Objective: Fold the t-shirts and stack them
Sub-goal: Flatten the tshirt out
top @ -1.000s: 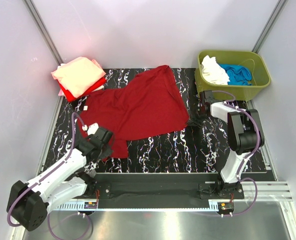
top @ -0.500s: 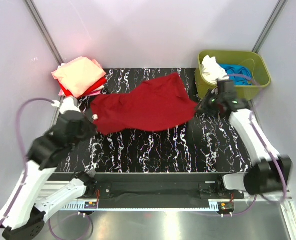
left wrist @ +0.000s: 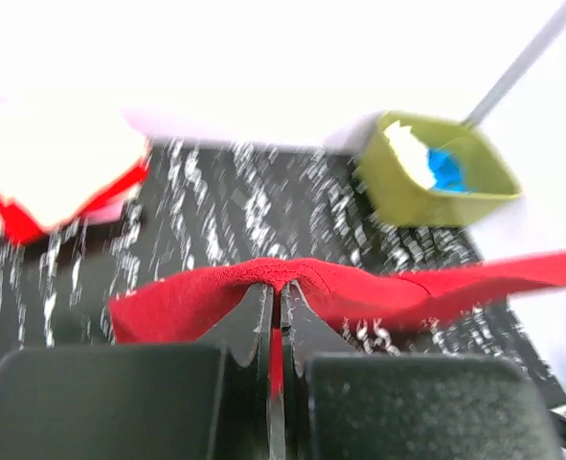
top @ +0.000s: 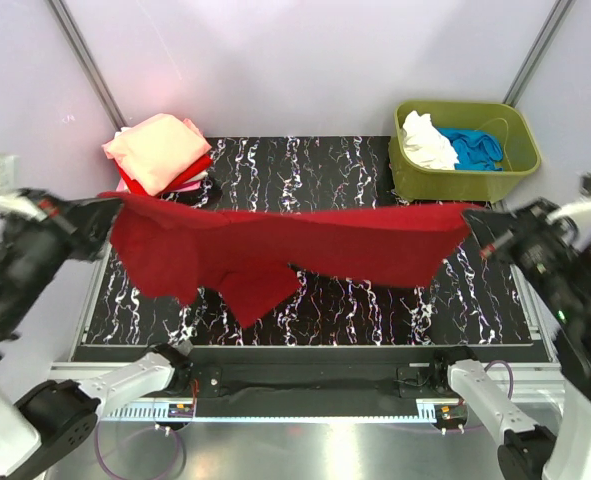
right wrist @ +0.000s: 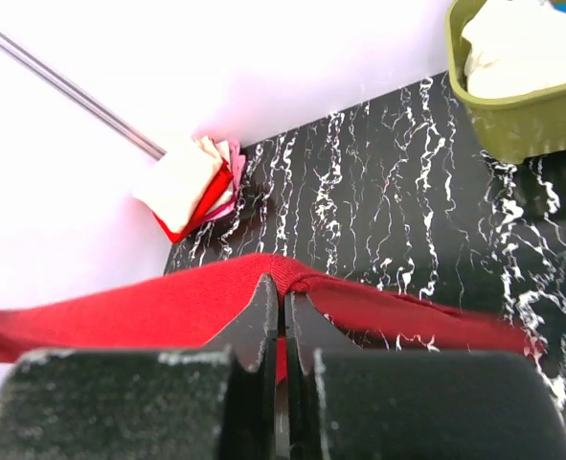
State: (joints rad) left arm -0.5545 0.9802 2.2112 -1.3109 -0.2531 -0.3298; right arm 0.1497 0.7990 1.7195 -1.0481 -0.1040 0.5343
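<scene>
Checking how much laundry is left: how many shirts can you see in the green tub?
2: a white shirt in the left part of the green tub, a blue shirt beside it on the right. Others may lie hidden underneath.

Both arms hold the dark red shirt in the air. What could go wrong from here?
The dark red t-shirt hangs by thin pinches of its edge in the left gripper and right gripper; either could slip. Its left part droops bunched, so it may land creased. It might also brush the folded stack.
</scene>
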